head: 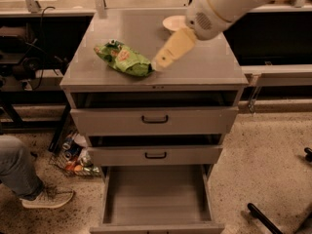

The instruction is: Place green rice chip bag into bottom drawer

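The green rice chip bag [124, 59] lies crinkled on the grey cabinet top [204, 65], left of centre, with a pale printed patch facing up. My gripper [161, 61] reaches down from the upper right, its cream fingers [171, 50] wide open with the tip touching or just beside the bag's right end. The bottom drawer [155, 196] is pulled out, its flat grey floor bare.
A cream bowl [174, 22] sits at the back of the cabinet top, partly behind my arm. The two upper drawers with black handles [155, 119] are slightly open. A person's leg and shoe [34, 189] and a basket of cans [73, 160] are at the lower left.
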You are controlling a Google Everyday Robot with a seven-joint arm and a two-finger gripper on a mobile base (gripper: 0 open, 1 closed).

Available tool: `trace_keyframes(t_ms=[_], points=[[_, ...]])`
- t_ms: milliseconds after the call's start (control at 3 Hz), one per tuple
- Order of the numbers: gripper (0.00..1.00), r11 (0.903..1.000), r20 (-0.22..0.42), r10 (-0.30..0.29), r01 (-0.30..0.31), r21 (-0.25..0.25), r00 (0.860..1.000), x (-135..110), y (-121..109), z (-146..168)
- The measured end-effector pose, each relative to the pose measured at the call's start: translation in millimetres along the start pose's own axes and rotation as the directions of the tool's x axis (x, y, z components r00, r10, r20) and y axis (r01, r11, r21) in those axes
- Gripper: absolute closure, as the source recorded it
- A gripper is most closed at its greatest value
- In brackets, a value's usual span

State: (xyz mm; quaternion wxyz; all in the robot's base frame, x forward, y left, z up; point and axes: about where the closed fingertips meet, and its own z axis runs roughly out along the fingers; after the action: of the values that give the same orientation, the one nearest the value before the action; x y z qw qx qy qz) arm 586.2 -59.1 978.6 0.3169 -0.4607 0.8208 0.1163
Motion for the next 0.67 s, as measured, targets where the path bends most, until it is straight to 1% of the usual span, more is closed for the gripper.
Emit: trace_keyframes(t_ms=[333,667], points=[[0.00,0.9953,0.010,0.095,-0.095,0.021,0.995,-38,-19,38],[0.00,0.9867,-0.057,0.160,-0.159,0.036,0.985,-62,-31,79]])
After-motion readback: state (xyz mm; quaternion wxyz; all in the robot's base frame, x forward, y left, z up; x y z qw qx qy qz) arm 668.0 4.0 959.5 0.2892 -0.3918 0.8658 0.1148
